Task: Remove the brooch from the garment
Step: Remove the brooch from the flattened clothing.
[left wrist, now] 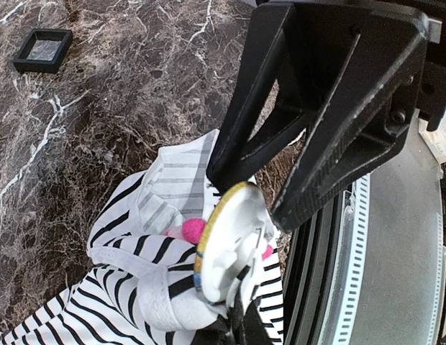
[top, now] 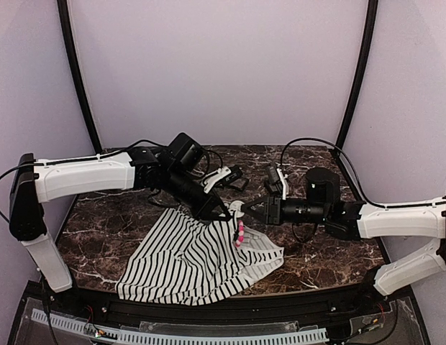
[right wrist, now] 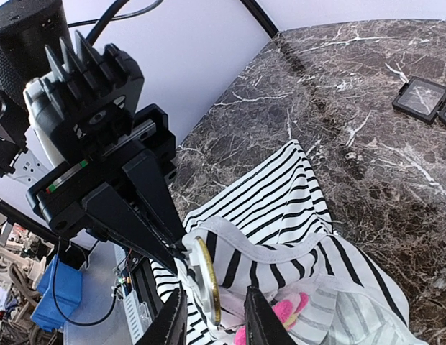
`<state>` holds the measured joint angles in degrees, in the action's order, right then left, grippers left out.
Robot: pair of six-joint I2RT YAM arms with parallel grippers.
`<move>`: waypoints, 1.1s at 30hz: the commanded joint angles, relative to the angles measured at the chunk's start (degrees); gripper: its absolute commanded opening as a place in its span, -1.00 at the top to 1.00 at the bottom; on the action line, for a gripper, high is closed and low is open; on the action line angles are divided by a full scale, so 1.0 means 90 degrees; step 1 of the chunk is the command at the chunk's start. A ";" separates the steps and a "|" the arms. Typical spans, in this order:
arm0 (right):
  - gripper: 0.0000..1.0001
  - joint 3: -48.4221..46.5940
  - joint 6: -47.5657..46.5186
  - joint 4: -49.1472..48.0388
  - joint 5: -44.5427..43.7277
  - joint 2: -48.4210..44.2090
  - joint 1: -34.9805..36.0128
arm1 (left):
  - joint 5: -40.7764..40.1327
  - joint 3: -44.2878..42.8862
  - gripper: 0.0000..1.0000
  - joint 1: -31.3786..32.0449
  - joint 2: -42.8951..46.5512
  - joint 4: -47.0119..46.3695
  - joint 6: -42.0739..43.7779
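Observation:
The garment (top: 194, 259), white with thin black stripes, lies on the marble and is pulled up at its back edge. The brooch (top: 239, 233) hangs there on edge, its pink petals showing. In the left wrist view the brooch (left wrist: 226, 244) shows a white, gold-rimmed back disc with a metal pin. My left gripper (left wrist: 248, 198) is shut on a fold of the garment (left wrist: 129, 244) at the disc's top rim. My right gripper (right wrist: 214, 291) stands open, one finger on each side of the brooch's disc (right wrist: 208, 277), with a gap on both sides.
Small black square frames (right wrist: 422, 97) lie on the dark marble table (top: 108, 230) beyond the garment, and one such frame (left wrist: 43, 49) shows in the left wrist view. A black rail (top: 208, 313) runs along the table's near edge. Both arms meet over the table's middle.

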<state>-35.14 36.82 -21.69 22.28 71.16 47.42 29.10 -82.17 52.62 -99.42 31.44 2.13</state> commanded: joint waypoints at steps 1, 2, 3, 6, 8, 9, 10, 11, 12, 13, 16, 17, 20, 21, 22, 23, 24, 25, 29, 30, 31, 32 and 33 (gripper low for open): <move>0.51 -0.0022 0.0104 -0.0411 0.0355 0.0158 -0.0044 | 0.0084 -0.0108 0.99 -0.0003 0.0132 0.0003 0.0017; 0.55 -0.0032 0.0099 -0.0418 0.0356 0.0182 -0.0044 | 0.0086 -0.0108 0.98 -0.0001 0.0137 0.0003 0.0017; 0.61 -0.0039 0.0105 -0.0420 0.0356 0.0202 -0.0044 | 0.0086 -0.0108 0.98 0.0001 0.0137 0.0003 0.0017; 0.81 -0.0015 0.0109 -0.0452 0.0337 0.0210 -0.0054 | 0.0092 -0.0108 0.98 0.0002 0.0135 0.0003 0.0016; 1.00 0.0011 0.0117 -0.0468 0.0281 0.0185 -0.0053 | 0.0112 -0.0108 0.98 0.0003 0.0135 0.0004 0.0016; 1.00 0.0025 0.0106 -0.0453 0.0233 0.0173 -0.0062 | 0.0105 -0.0113 0.99 0.0003 0.0132 0.0003 0.0014; 1.00 0.0047 0.0090 -0.0399 0.0184 0.0159 -0.0063 | 0.0101 -0.0117 0.98 0.0003 0.0134 0.0008 0.0007; 1.00 0.0065 0.0080 -0.0359 0.0150 0.0142 -0.0071 | 0.0063 -0.0122 0.98 -0.0009 0.0136 0.0021 -0.0003; 1.00 0.0084 0.0061 -0.0286 0.0119 0.0119 -0.0066 | 0.0021 -0.0126 0.98 -0.0008 0.0147 0.0017 -0.0020; 1.00 0.0116 0.0046 -0.0222 0.0085 0.0078 -0.0071 | -0.0064 -0.0127 0.98 -0.0027 0.0162 0.0009 -0.0035; 1.00 0.0240 -0.0033 0.0035 -0.0004 -0.0129 -0.0077 | -0.0184 -0.0137 0.90 -0.0103 0.0171 -0.0004 -0.0169; 1.00 0.0274 -0.0080 0.0161 -0.0047 -0.0210 -0.0075 | -0.0152 -0.0137 0.87 -0.0163 0.0176 -0.0038 -0.0184; 1.00 0.0381 -0.0232 0.0559 -0.0205 -0.0476 -0.0074 | -0.0039 -0.0123 0.62 -0.0272 0.0195 -0.0121 -0.0349; 1.00 0.0398 -0.0293 0.0697 -0.0270 -0.0576 -0.0075 | -0.0018 -0.0119 0.56 -0.0298 0.0208 -0.0123 -0.0376; 1.00 0.0410 -0.0346 0.0830 -0.0298 -0.0674 -0.0071 | -0.0014 -0.0119 0.42 -0.0309 0.0217 -0.0134 -0.0391; 1.00 0.0419 -0.0387 0.0918 -0.0316 -0.0779 -0.0074 | 0.0010 -0.0106 0.34 -0.0317 0.0238 -0.0139 -0.0392; 1.00 0.0435 -0.0411 0.0955 -0.0318 -0.0874 -0.0076 | 0.0065 -0.0097 0.16 -0.0318 0.0247 -0.0174 -0.0398; 1.00 0.0458 -0.0404 0.0946 -0.0299 -0.0968 -0.0073 | 0.0110 -0.0074 0.09 -0.0331 0.0275 -0.0203 -0.0405; 1.00 0.0476 -0.0268 0.0514 0.0069 -0.1131 -0.0071 | 0.0742 0.0108 -0.35 -0.0332 0.0431 -0.0520 -0.0410; 1.00 0.0474 -0.0211 0.0352 0.0172 -0.1124 -0.0068 | 0.1064 0.0146 -0.45 -0.0330 0.0507 -0.0680 -0.0416; 1.00 0.0464 -0.0168 0.0206 0.0272 -0.1104 -0.0068 | 0.1229 0.0241 -0.49 -0.0329 0.0552 -0.0768 -0.0450; 1.00 0.0442 -0.0126 0.0078 0.0370 -0.1066 -0.0064 | 0.1498 0.0291 -0.55 -0.0329 0.0647 -0.0966 -0.0470; 1.00 0.0425 -0.0097 -0.0069 0.0487 -0.1033 -0.0065 | 0.1608 0.0402 -0.58 -0.0329 0.0700 -0.1068 -0.0537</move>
<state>-31.57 34.81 -16.38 22.63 61.49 47.11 35.18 -81.12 49.60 -98.30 27.33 -1.76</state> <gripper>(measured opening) 0.009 0.763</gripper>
